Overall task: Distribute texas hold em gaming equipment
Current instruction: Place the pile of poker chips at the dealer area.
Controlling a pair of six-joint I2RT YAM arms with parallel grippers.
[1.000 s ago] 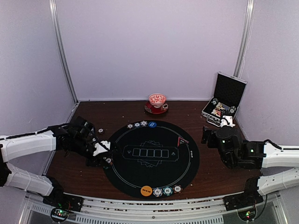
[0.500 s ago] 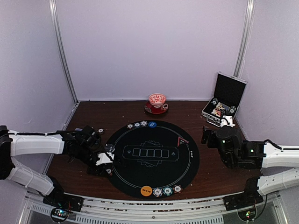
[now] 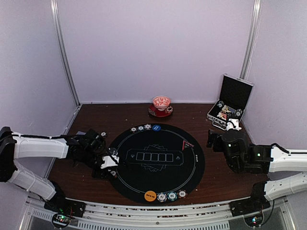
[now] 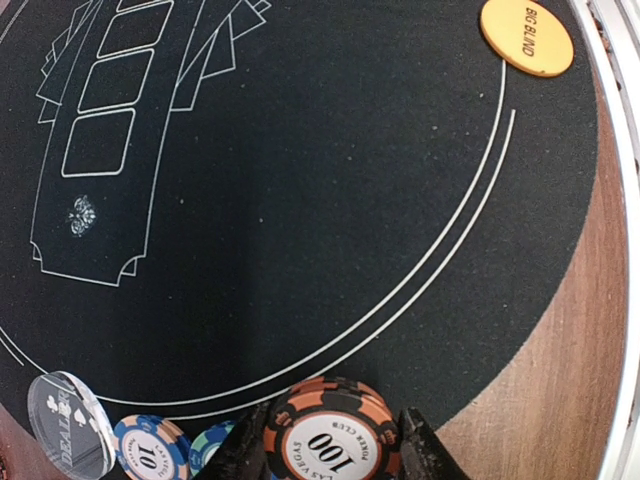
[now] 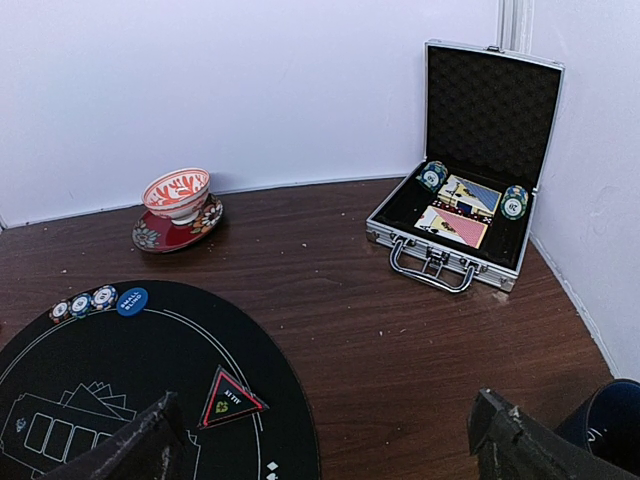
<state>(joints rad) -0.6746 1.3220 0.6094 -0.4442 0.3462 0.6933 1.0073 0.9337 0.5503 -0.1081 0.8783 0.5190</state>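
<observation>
**Left gripper.** In the left wrist view, the left gripper (image 4: pixel 330 452) sits at the bottom edge of the frame. Its jaws are drawn narrow and clamp a red-and-black chip (image 4: pixel 325 425) marked 100 by its rim. The chip is over the lower edge of the round black mat (image 4: pixel 300 200), where the mat meets the wooden tabletop (image 4: pixel 570 390). Whether more chips lie under it cannot be told.

To its left, along the bottom of the frame, are:
- a teal chip (image 4: pixel 207 446)
- a blue chip (image 4: pixel 150 448) marked 10
- a clear dealer disc (image 4: pixel 68 420), lying flat

An orange disc (image 4: pixel 526 37) reading BIG BLIND lies flat on the mat at the upper right.

**Right gripper.** In the right wrist view, the right gripper (image 5: pixel 322 425) has its jaws spread wide with nothing between them.
- Case: the silver-edged case (image 5: pixel 440 255) stands open at the upper right. Playing cards (image 5: pixel 452 226) lie inside it, with a chip at each side.
- Mat: three small chips (image 5: pixel 80 303) and a blue disc (image 5: pixel 131 301) form a row on the mat edge at the left.
- Tabletop: a patterned bowl (image 5: pixel 177 192) sits on a saucer above that row.

**Overhead view.** A second row lies at the bottom edge of the mat. It holds the orange disc and three chips (image 3: pixel 171 195).
</observation>
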